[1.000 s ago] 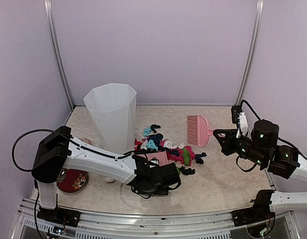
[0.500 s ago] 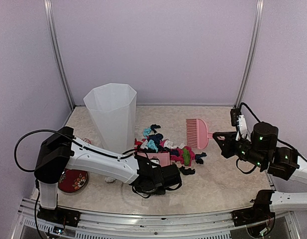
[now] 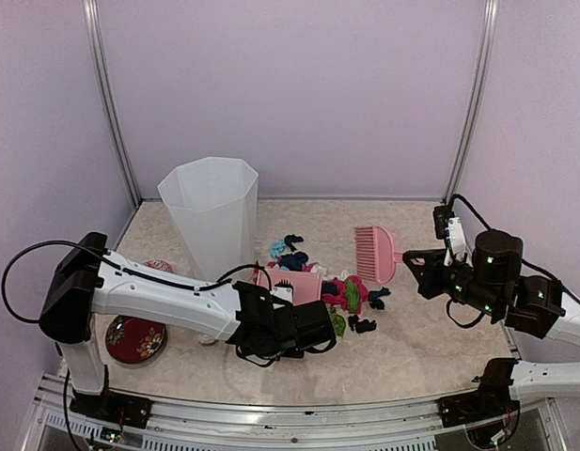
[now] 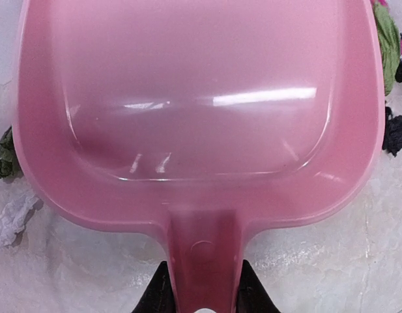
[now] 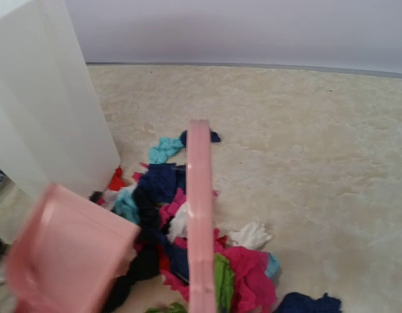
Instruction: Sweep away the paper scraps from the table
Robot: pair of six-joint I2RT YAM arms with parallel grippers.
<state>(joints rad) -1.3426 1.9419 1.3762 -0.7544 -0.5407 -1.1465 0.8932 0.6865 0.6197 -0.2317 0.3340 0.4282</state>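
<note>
- Now your left hand [image 4: 202,295] has narrowed from wide open, and its fingers [image 4: 158,297] pinch the handle of the pink dustpan [image 4: 194,111] from both sides.
- With that grip the pan has shifted from where it lay and looks tipped up slightly. The left wrist view shows its bowl empty.
- Your right hand [image 3: 423,265] stays closed on the handle of the pink brush [image 3: 373,252], which has hardly moved. Its head sits just beyond the pile's right edge.
- The paper scraps [image 3: 341,293] lie heaped mid-table [image 3: 431,348] between pan and brush. A few strays lie toward the white bin [image 3: 214,221], and others are beside the pan.
- You now hold both tools, yet nothing is swept. Likely next, set the pan's lip flat against the heap and brush toward it.
</note>
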